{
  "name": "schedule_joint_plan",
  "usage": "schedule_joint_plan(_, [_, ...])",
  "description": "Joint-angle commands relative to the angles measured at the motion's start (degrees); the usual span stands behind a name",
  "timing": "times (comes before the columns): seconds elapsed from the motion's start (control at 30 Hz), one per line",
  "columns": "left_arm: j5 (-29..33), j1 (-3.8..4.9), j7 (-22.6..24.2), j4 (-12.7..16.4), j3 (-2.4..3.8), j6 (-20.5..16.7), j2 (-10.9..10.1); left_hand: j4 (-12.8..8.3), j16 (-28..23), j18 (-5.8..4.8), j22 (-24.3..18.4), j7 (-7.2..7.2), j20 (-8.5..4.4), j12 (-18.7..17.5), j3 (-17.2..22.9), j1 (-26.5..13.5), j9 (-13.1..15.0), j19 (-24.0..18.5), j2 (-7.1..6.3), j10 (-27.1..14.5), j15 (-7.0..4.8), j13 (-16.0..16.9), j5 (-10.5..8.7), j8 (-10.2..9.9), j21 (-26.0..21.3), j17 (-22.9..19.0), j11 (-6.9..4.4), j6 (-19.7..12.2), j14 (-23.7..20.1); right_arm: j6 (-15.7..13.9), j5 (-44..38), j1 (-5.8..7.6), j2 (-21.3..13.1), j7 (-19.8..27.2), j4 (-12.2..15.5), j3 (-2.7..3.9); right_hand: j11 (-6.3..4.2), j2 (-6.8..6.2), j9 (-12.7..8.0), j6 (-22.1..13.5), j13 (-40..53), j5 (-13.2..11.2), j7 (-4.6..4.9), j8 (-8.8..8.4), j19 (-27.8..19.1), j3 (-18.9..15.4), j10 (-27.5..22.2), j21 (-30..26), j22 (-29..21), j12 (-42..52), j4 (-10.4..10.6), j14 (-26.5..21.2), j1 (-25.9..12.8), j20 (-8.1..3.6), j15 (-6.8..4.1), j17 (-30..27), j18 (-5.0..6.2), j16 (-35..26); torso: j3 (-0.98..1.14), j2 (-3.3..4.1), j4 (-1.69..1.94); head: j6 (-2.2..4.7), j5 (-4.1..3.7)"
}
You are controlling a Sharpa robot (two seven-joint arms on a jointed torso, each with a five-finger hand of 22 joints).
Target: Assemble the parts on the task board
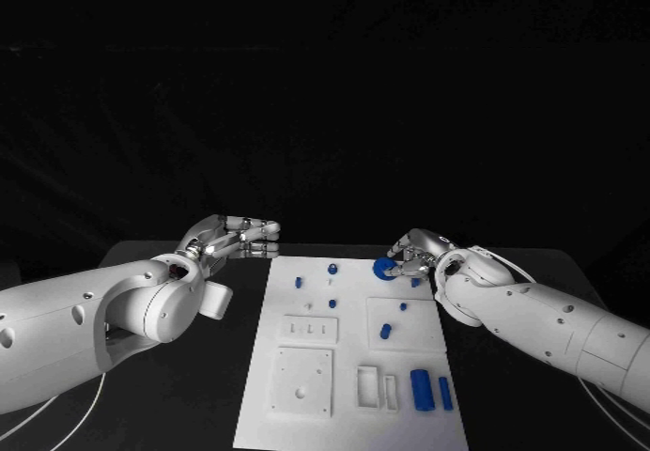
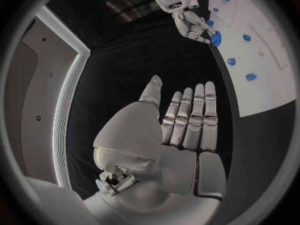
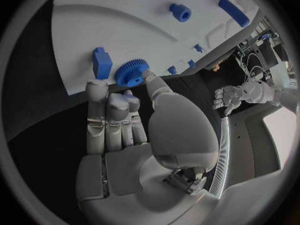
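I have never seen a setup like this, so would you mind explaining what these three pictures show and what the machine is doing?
This is a two-armed robot at a black table. The square picture comes from a camera on its head, looking down; the two round ones come from fisheye cameras at its wrists, behind each hand.

In the middle lies the white task board, with small blue parts on it, such as two blue bars side by side near its close right corner.

The right hand pinches a blue gear between thumb and fingertips at the board's far right edge. The left hand holds nothing; its fingers are straight, beside the board's far left corner.

The job is to assemble those parts on the board.
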Motion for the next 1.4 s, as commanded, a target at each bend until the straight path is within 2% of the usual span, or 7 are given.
schedule_joint_plan(0.03, [-0.26, 0.05, 0.41, 0.08, 0.03, 0.83, 0.08, -0.21, 0.23, -0.84, -0.08, -0.05, -0.26, 0.28, 0.08, 0.11, 0.10, 0.05, 0.60, 0.36, 0.06, 0.04, 0.21, 0.25, 0.33, 0.09, 0.03, -0.36, 0.25, 0.69, -0.07, -0.03, 0.32, -0.12, -0.37, 0.04, 0.07, -0.15, 0.00, 0.12, 0.05, 0.10, 0.30, -0.19, 2.72, 0.12, 0.38, 0.18, 0.07, 0.24, 0.31, 0.30, -0.30, 0.35, 0.07, 0.10, 1.12, 0.24, 0.02, 0.04, -0.03, -0.01, 0.01])
schedule_joint_plan(0.23, [-0.26, 0.06, 0.30, 0.13, 0.03, 0.71, 0.09, -0.23, 0.23, -0.83, -0.08, -0.05, -0.26, 0.28, 0.08, 0.14, 0.10, 0.05, 0.61, 0.36, 0.06, 0.04, 0.20, 0.26, 0.33, 0.09, 0.03, -0.36, 0.26, 1.09, -0.57, -0.03, 0.94, -0.21, -0.87, 0.04, 0.05, -0.02, 0.00, 0.27, 0.07, 0.04, 0.28, -0.19, 2.73, 0.15, 0.38, 0.13, 0.20, 0.26, 0.33, 0.28, -0.18, 0.35, 0.06, 0.09, 1.10, 0.23, 0.09, 0.07, -0.01, -0.09, 0.13])
schedule_joint_plan(0.67, [-0.28, 0.06, 0.14, 0.17, 0.03, 0.59, 0.09, -0.28, 0.23, -0.82, -0.08, -0.06, -0.27, 0.28, 0.10, 0.22, 0.10, 0.07, 0.64, 0.36, 0.05, 0.04, 0.17, 0.26, 0.33, 0.09, 0.04, -0.36, 0.26, 2.21, -1.31, -0.03, 1.77, -0.49, -1.94, 0.04, -0.04, 0.23, 0.01, 0.98, 0.25, -0.34, 0.17, -0.19, 2.78, 1.17, 0.50, 0.13, 0.57, 0.46, -0.13, 0.29, -0.03, 0.29, 0.00, 0.18, 0.98, 0.31, 0.03, 0.04, -0.01, -0.27, 0.26])
schedule_joint_plan(0.83, [-0.33, 0.06, 0.10, 0.17, 0.03, 0.58, 0.08, -0.23, 0.23, -0.83, -0.08, -0.06, -0.27, 0.28, 0.07, 0.22, 0.10, 0.07, 0.66, 0.38, 0.05, 0.03, 0.15, 0.26, 0.33, 0.09, 0.02, -0.35, 0.28, 2.76, -1.80, -0.04, 1.79, -0.76, -2.12, 0.04, -0.15, 0.16, -0.01, 1.46, 0.55, -0.83, 0.08, -0.19, 2.85, 3.83, 0.61, 0.33, 1.10, 0.67, -1.44, 0.29, -0.48, 0.17, -0.12, 0.42, 0.79, 0.51, 0.05, 0.02, -0.06, -0.42, 0.28])
schedule_joint_plan(1.03, [-0.39, 0.06, 0.07, -0.07, -0.01, 0.59, 0.21, -0.23, 0.23, -0.83, -0.08, -0.06, -0.27, 0.28, 0.07, 0.22, 0.10, 0.07, 0.66, 0.38, 0.05, 0.03, 0.15, 0.26, 0.33, 0.09, 0.02, -0.35, 0.28, 2.98, -2.43, -0.04, 1.62, -1.02, -2.04, 0.03, -0.17, 0.00, 0.00, 1.17, 0.56, 0.65, 0.19, -0.18, 2.84, 5.72, 0.57, 0.24, 1.42, 0.55, -3.01, 0.31, -0.75, 0.15, -0.08, 0.57, 0.86, 0.60, 0.01, 0.06, -0.13, -0.47, 0.23])
schedule_joint_plan(1.1, [-0.40, 0.05, 0.05, -0.15, -0.06, 0.61, 0.26, -0.23, 0.23, -0.83, -0.08, -0.06, -0.27, 0.28, 0.07, 0.22, 0.10, 0.07, 0.66, 0.38, 0.05, 0.03, 0.15, 0.26, 0.33, 0.09, 0.02, -0.35, 0.28, 3.08, -2.77, -0.04, 1.53, -1.11, -1.84, 0.03, -0.15, -0.17, -0.02, 0.92, 0.60, 1.66, 0.22, -0.21, 2.87, 5.98, 0.56, 0.29, 1.49, 0.58, -3.50, 0.32, -0.63, 0.17, -0.09, 0.61, 0.85, 0.63, -0.02, 0.10, -0.15, -0.51, 0.14])
schedule_joint_plan(1.4, [-0.41, 0.04, 0.05, -0.29, -0.14, 0.62, 0.30, -0.21, 0.22, -0.83, -0.08, -0.06, -0.28, 0.28, 0.08, 0.22, 0.10, 0.07, 0.72, 0.38, 0.05, 0.03, 0.18, 0.25, 0.34, 0.09, 0.02, -0.35, 0.27, 3.18, -3.70, -0.04, 1.33, -1.38, -1.16, 0.03, -0.13, -0.27, 0.00, 0.73, 0.78, 2.50, 0.29, -0.19, 2.87, 6.29, 0.59, 0.45, 1.88, 0.74, -5.40, 0.30, -0.47, 0.21, -0.06, 0.84, 0.93, 0.74, 0.03, 0.01, -0.05, -0.65, 0.00])
